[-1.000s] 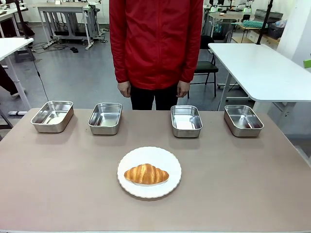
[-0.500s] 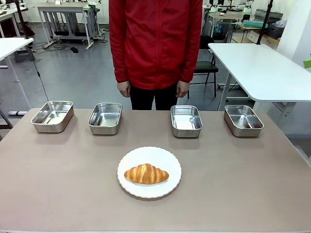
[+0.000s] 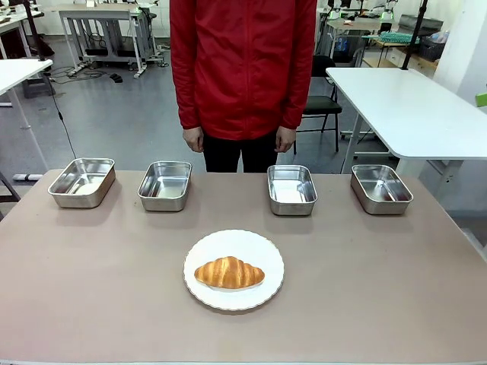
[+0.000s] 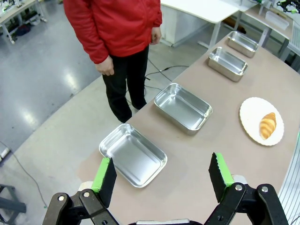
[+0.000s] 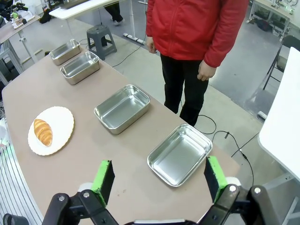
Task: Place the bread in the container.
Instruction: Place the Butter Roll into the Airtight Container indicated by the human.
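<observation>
The bread (image 3: 229,272), a golden-brown croissant, lies on a round white plate (image 3: 262,247) at the table's near middle; it also appears as the bread (image 4: 268,125) and the bread (image 5: 43,131) in the wrist views. Several steel containers stand in a row along the far edge: container (image 3: 82,182), container (image 3: 165,185), container (image 3: 291,189), container (image 3: 380,188), all holding nothing. My left gripper (image 4: 162,175) hangs open high at the left, over no container. My right gripper (image 5: 159,176) hangs open high at the right, over no container.
A person in a red jacket (image 3: 243,68) stands at the far side of the table, hands (image 3: 195,139) down at the sides. A white table (image 3: 411,106) stands at the back right. Bare tabletop (image 3: 91,281) lies around the plate.
</observation>
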You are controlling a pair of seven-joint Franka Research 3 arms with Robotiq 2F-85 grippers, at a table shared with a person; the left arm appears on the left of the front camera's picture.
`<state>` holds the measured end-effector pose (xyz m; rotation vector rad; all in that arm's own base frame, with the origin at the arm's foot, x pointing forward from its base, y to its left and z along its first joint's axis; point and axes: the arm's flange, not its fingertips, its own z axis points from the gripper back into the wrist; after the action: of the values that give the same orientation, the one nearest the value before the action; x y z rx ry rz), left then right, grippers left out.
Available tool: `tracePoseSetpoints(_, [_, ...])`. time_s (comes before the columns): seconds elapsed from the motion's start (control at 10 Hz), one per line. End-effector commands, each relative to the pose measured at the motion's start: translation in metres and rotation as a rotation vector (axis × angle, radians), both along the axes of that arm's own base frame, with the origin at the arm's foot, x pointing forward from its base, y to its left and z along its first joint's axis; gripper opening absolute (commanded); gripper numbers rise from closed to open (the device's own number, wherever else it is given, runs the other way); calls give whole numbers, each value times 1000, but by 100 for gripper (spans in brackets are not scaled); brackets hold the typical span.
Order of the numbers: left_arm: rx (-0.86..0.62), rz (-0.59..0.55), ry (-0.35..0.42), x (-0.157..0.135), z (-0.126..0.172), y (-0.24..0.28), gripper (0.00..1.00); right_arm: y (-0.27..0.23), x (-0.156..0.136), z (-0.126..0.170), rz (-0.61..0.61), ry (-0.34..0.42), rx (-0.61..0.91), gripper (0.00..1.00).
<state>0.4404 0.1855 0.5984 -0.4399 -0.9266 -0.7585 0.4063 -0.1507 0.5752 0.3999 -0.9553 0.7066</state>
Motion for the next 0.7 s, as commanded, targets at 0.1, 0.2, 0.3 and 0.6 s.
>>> tracePoseSetpoints(0.1, [-2,1,-1,-1,0,0,100,0,0,0,4,-7,8,100])
tracePoseSetpoints(0.2, [-2,1,-1,-1,0,0,100,0,0,0,4,-7,8,100])
tracePoseSetpoints(0.3, [-2,1,-1,-1,0,0,100,0,0,0,4,-7,8,100])
tracePoseSetpoints(0.6, [-2,1,-1,-1,0,0,100,0,0,0,4,-7,8,100])
